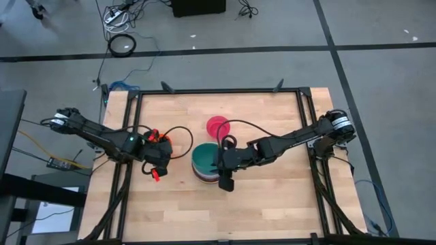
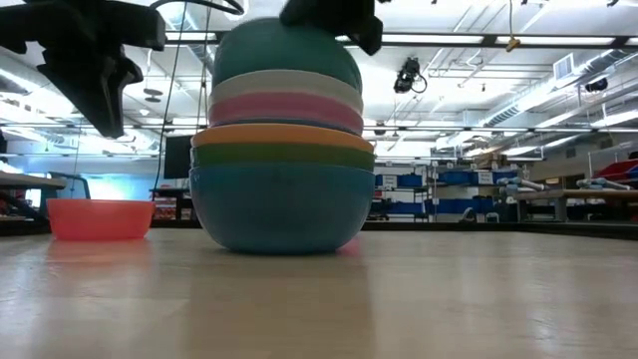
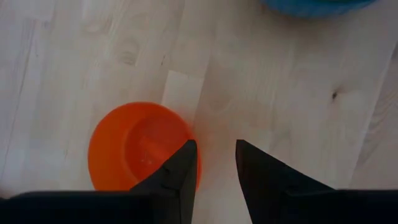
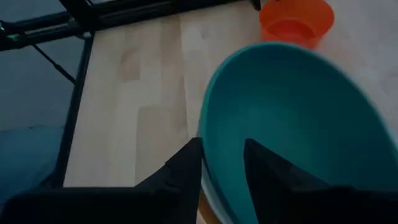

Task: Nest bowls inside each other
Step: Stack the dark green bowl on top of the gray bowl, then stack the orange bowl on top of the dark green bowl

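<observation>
A stack of nested bowls (image 2: 284, 189) stands mid-table: blue at the bottom, then green, orange, pink and white. A teal bowl (image 2: 284, 55) sits tipped on top. My right gripper (image 4: 222, 146) reaches in from the table's right and has the teal bowl's rim between its fingers. To the stack's left a small orange bowl (image 3: 134, 149) rests upright on its base. My left gripper (image 3: 216, 146) hangs open above it, pointing down. One finger is over the bowl's rim and the other is over bare wood beside it. My right gripper has the teal bowl's rim (image 4: 206, 127) on the side toward the table's right, one finger inside the bowl and one outside. The fingers slant down from the right. The bowl is tipped, its lower part resting in the white bowl (image 4: 208, 196).
A lone pink bowl (image 1: 218, 126) stands just beyond the stack toward the far edge. Black frame rails (image 1: 218, 90) run along the table's far, left and right sides. Bare wood lies between the stack and the near edge.
</observation>
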